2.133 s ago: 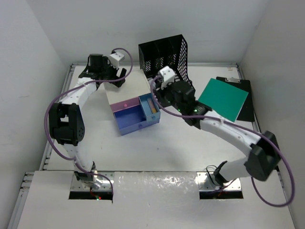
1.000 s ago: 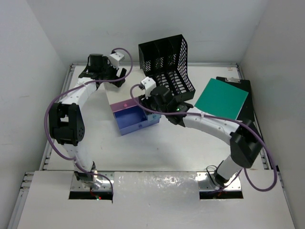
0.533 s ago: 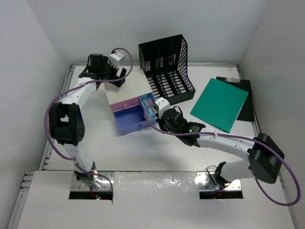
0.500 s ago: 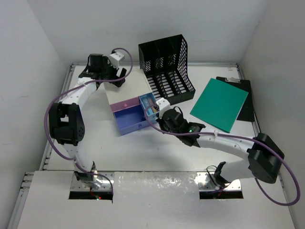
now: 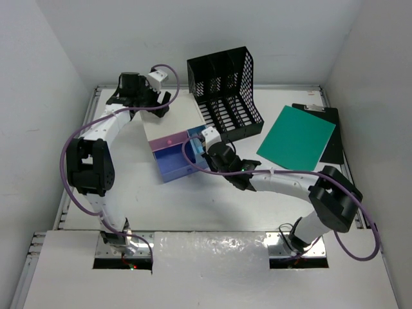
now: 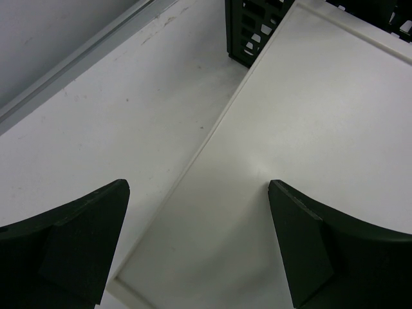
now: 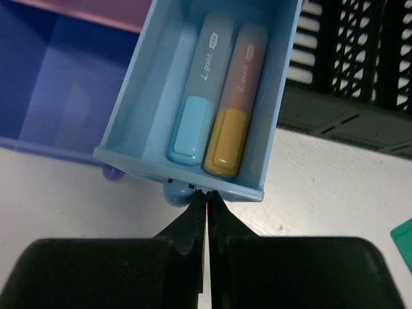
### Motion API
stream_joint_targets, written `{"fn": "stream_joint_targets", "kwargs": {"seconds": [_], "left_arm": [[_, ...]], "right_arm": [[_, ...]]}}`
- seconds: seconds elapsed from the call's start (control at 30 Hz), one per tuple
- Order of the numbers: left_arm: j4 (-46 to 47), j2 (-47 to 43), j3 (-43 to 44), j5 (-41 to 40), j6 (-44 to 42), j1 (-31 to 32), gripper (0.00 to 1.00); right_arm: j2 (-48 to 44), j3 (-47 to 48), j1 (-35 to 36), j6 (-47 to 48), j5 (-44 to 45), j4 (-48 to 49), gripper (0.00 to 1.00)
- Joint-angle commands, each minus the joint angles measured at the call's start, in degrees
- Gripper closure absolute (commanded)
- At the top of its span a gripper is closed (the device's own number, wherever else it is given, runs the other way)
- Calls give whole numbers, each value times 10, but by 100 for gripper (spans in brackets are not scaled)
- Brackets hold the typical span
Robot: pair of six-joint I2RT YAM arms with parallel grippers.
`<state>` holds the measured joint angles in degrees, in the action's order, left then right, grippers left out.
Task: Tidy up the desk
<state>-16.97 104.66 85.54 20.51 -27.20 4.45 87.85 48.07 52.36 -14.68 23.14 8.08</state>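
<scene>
My right gripper, fingers pressed together and pinching nothing, sits at the pale blue drawer front, just right of its knob. Pushing off-centre could skew the drawer or shove the whole drawer box across the desk, which fills the frame's middle. My left gripper is spread over the box top (contact unclear). Only the wrist view shows two highlighters inside.

Drawer box sits on the desk, left of centre, toward the far edge. File rack just behind-right of it. Pad lies on clipboard by the right edge. Out of the box front: wide drawer left, small drawer right. In the small drawer, left marker touches right marker.
</scene>
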Motion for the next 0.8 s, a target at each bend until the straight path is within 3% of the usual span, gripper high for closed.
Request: {"fn": "stream_joint_targets", "kwargs": {"seconds": [0.0,0.4,0.77], "left_arm": [[-54,31,-12,-26,-20,-1,12],[-53,33,-17,-25,-22,-1,12],[-54,35,-24,-28,-29,-1,12]], "right_arm": [[11,48,-4,25,24,55,100],[100,116,-42,50,17,108,100],[191,177,-49,86,-6,229,100]]}}
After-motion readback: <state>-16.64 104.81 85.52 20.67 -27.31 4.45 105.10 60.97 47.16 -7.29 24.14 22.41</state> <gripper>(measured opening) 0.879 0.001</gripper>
